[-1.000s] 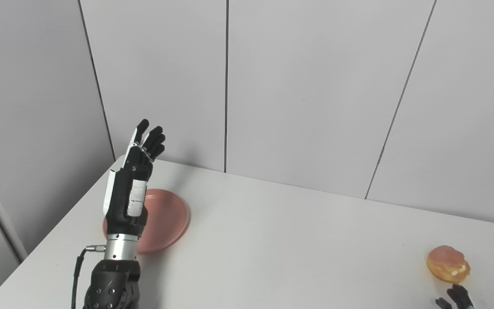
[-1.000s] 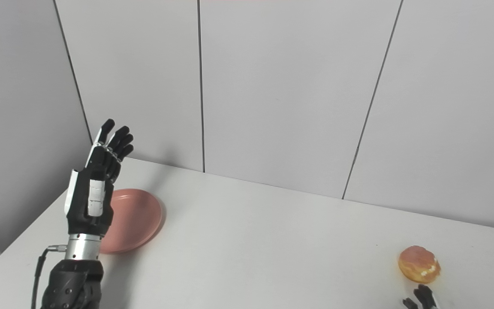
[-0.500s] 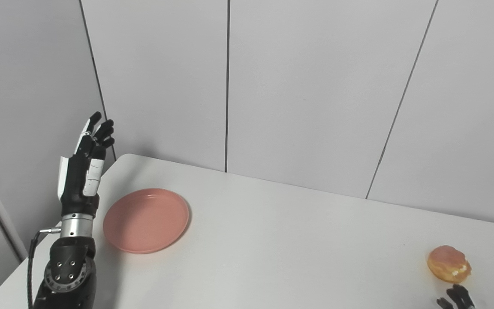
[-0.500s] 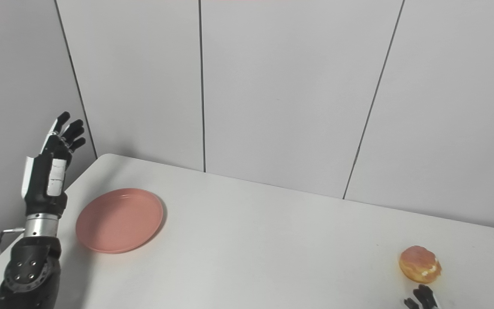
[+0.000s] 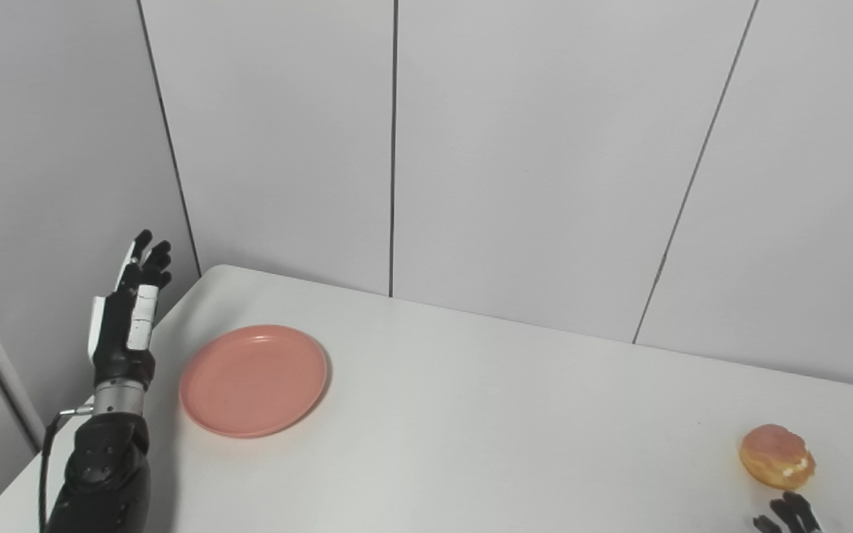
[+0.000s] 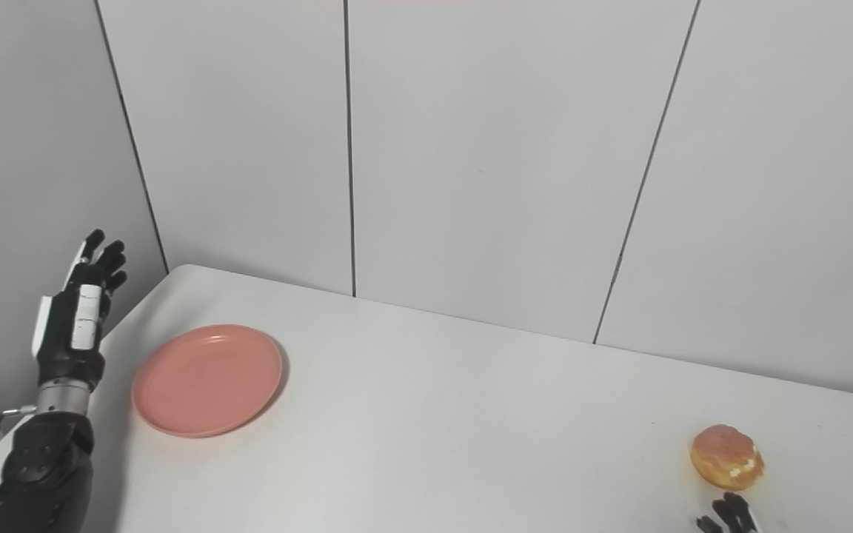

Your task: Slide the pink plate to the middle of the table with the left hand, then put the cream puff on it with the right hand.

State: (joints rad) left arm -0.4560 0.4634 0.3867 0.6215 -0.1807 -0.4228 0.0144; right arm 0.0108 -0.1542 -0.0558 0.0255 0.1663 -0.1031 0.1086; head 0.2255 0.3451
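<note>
Overhead, grey wall panels [image 5: 530, 148] back a white table [image 5: 471, 429]; left hand [image 5: 121, 326] fingers released, right hand's [image 5: 785, 514] unclear.

**White worktop with a plate and a cream puff**

The worktop [image 5: 486, 414] is plain white and smooth, with a rounded far-left corner; its back edge runs along the grey panelled wall [image 5: 530, 148], slanting down toward the right of the picture; its left edge slants toward the bottom-left corner. A pink plate [image 5: 253, 380] lies flat on the left part, near that rounded corner and close to the left edge; it is round, shallow and carries nothing; a faint shadow falls along its right rim. A cream puff [image 5: 776, 456] sits on the surface at the far right, near the front; it is golden brown with a pinkish top; the two lie well apart, with bare white surface between them.
</note>
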